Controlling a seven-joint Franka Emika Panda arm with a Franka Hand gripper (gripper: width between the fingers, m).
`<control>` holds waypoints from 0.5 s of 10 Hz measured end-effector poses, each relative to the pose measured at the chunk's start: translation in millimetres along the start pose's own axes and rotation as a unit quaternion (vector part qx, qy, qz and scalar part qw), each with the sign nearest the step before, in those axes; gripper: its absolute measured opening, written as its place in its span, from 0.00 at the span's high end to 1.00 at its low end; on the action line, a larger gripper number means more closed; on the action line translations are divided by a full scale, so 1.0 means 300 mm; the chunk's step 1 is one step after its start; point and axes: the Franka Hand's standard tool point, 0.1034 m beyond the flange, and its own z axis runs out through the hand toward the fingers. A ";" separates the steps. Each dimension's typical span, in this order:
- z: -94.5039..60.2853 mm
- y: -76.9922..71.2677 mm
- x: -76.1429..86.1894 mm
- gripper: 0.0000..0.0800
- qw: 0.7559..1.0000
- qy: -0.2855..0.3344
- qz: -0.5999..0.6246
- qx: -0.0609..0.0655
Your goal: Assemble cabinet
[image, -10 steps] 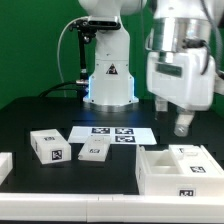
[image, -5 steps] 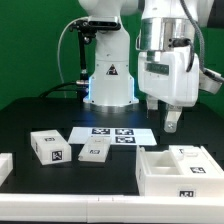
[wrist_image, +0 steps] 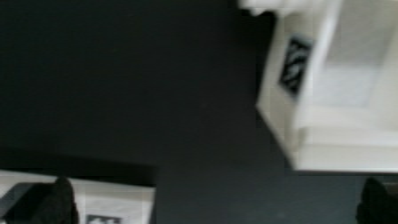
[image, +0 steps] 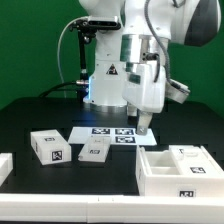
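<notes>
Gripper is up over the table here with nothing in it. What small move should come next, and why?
Probably shift toward the exterior view's left and descend onto the nearer small white block. The gripper hangs open and empty by the marker board, its fingers wide apart in the wrist view, while that block lies loose, apart from the cabinet.

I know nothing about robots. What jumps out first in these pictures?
The big white robot arm fills the middle, its gripper open near the marker board. At the exterior view's right, up front, sits the boxy white cabinet; two small white blocks lie toward its left.
</notes>
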 end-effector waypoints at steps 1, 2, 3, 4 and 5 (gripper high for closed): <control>-0.002 -0.015 -0.001 0.00 1.000 0.001 -0.006 0.004; 0.001 -0.008 0.000 0.00 1.000 0.001 -0.006 0.002; 0.004 -0.005 0.005 0.00 1.000 0.001 -0.007 0.002; 0.007 0.024 0.089 0.00 0.999 0.018 0.004 0.031; 0.018 0.095 0.183 0.00 0.999 0.037 0.006 0.039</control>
